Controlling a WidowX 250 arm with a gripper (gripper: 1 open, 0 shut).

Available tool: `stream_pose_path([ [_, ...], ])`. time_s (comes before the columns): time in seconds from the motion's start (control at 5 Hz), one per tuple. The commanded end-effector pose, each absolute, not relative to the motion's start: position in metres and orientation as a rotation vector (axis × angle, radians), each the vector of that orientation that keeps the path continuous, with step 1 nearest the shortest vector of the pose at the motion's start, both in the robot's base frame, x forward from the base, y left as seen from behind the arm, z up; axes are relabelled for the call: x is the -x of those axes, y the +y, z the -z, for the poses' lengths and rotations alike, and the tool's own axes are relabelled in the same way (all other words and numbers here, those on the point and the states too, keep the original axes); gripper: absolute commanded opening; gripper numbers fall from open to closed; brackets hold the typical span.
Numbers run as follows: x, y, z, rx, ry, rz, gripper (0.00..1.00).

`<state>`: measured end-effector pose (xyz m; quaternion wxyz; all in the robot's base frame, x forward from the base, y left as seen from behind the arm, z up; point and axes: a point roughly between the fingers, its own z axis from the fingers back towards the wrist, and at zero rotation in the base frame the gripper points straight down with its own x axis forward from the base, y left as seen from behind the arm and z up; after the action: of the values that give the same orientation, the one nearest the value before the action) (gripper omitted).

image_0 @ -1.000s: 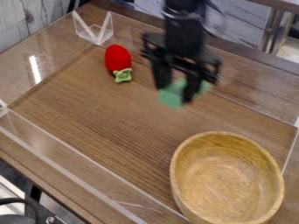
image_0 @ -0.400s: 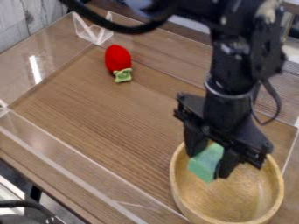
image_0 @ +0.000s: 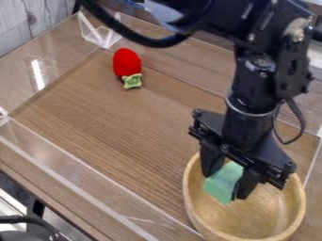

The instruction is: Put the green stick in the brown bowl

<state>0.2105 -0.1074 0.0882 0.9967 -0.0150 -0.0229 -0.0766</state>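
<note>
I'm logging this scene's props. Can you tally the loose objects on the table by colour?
Green: 1, the green stick, held in the gripper
Red: 1, the strawberry toy
Light brown: 1, the brown bowl
Total: 3

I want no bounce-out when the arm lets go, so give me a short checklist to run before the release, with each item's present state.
1. Gripper shut on the green stick: ok.
2. Green stick above the inside of the brown bowl, not over the rim: ok.
3. Stick low enough to drop gently: cannot tell; one view does not show its height over the bowl's floor.
4. Bowl standing flat on the wooden table: ok.
5. Red strawberry toy well away from the bowl: ok.
6. Bowl free of other things: ok.
</note>
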Motion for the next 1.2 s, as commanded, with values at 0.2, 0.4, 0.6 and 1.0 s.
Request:
stream_pose_path([
  [0.2, -0.207, -0.110, -0.106, 0.038, -0.091, 0.125, 0.00],
  [0.4, -0.203, -0.122, -0.109, 0.033, -0.088, 0.101, 0.00],
  [0.6, -0.203, -0.121, -0.116, 0.039, -0.090, 0.084, 0.00],
  [1.0, -0.209, -0.108, -0.121, 0.042, -0.094, 0.065, 0.00],
])
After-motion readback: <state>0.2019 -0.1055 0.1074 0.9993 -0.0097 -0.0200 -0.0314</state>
